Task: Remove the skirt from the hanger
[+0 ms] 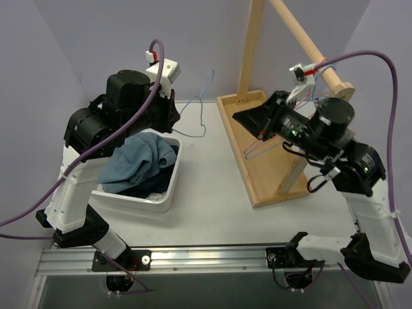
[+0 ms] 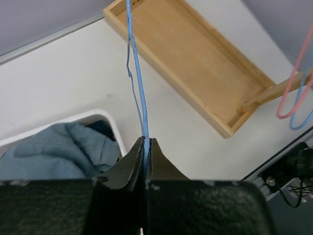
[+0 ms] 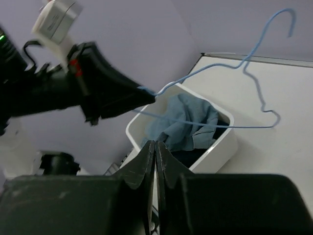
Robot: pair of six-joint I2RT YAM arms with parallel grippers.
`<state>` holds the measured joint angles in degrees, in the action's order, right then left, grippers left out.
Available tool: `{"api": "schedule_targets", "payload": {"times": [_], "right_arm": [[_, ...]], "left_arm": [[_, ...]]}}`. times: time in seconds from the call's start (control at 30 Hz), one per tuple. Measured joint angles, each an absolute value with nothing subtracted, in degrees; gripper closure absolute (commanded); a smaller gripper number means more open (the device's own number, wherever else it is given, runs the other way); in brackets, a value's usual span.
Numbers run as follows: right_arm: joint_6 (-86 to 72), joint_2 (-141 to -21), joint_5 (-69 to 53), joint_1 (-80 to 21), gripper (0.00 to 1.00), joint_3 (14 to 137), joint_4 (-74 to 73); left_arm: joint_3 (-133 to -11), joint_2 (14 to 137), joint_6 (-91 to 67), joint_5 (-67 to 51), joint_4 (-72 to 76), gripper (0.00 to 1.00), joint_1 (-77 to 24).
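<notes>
The left fingers (image 2: 131,164) are clenched on the wire of a light-blue hanger (image 2: 137,73), which is held above the white bin (image 1: 164,196) of denim clothes (image 1: 135,164) on the counter (image 1: 212,180). The right fingers (image 3: 144,164) are pressed together and hold nothing. The pink-red hanger (image 2: 292,81) hangs just beside a second blue hanger (image 2: 305,117), over the edge of the wooden tray (image 2: 195,63).

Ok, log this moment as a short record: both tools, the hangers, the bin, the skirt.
left tool: shut on a light-blue hanger, held up above the table
right tool: shut, nothing seen between its fingers
pink hanger: hanging at the wooden rack, bare
white bin: holds crumpled blue denim clothes
skirt: off the hanger, most likely in the white bin
</notes>
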<state>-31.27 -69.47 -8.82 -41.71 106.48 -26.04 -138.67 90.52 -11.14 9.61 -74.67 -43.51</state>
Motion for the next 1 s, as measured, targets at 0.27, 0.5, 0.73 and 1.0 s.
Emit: {"api": "schedule_targets", "payload": {"times": [0.27,0.5,0.73,1.0], "right_arm": [[-31.5,-57.7,-19.9,-41.7,1.00,92.6,-24.1],[-31.9,-52.5,-19.1,-41.7,1.00,84.9,-28.3],[-31.9,-48.1,-16.7,-41.7,1.00,84.9,-30.7],[-32.1,-46.9,-15.0,-41.7,1.00,84.9,-32.0]], "left_arm": [[-140.3,94.8,-12.4,-3.5,-59.6,0.98,-42.2],[-140.0,97.5,-16.0,-11.1,-46.2,0.98,-41.7],[-136.6,97.1,-19.0,-11.8,-34.5,0.98,-41.6],[-140.6,100.1,-22.9,-15.2,-28.6,0.98,-41.5]]}}
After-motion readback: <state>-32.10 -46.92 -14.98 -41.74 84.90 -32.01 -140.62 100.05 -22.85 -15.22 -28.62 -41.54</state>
